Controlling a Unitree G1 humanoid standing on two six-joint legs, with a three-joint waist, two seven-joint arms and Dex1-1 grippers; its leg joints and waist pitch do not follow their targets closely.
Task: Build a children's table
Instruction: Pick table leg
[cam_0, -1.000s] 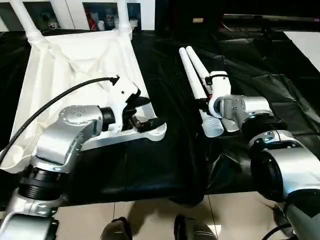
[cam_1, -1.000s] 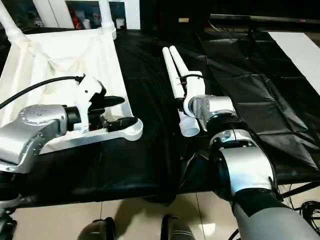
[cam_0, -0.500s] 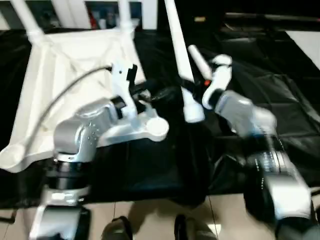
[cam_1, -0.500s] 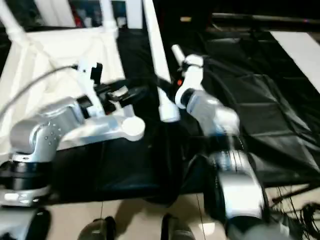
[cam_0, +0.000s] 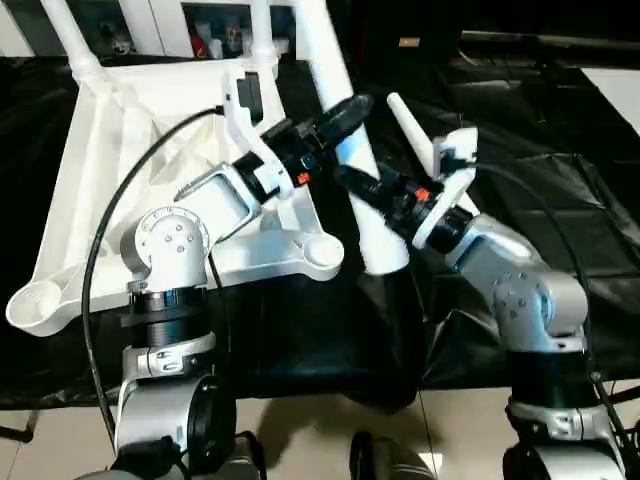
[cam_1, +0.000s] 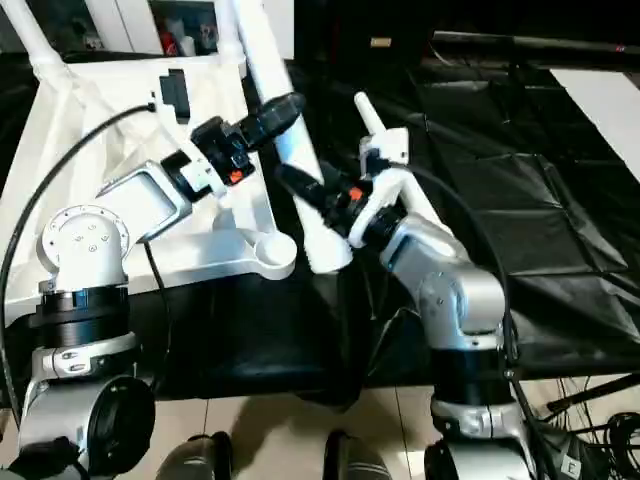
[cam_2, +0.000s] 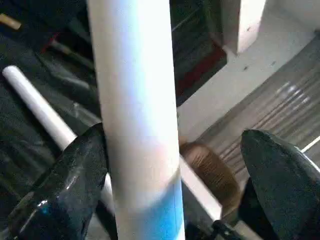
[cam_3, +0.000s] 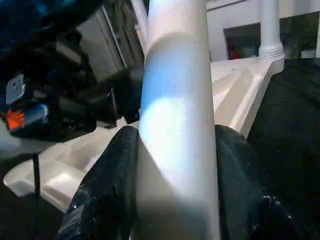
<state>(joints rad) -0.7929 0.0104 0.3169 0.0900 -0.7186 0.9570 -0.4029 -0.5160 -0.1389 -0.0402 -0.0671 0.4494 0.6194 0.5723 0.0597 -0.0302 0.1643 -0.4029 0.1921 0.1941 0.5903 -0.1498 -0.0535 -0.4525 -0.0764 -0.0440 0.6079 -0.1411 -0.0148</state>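
The tabletop (cam_0: 150, 150) lies underside-up on the black-covered desk (cam_0: 560, 150), two legs already standing in its far corners, the near right socket (cam_0: 322, 255) empty. Beside it the right gripper (cam_0: 365, 190) is clamped round a leg (cam_0: 345, 150), held up steeply with its flared end low, near that socket. The left gripper (cam_0: 335, 120) stands wide apart around the same leg higher up, one finger (cam_2: 75, 175) against it.

Risks: the long leg could pivot in the single low grip and miss the socket, or the left gripper closing off-centre could knock it askew.

A second ago that leg lay on the desk with the spare leg (cam_0: 420, 145), the right gripper down on it, and the left gripper hovered over the tabletop's near edge.
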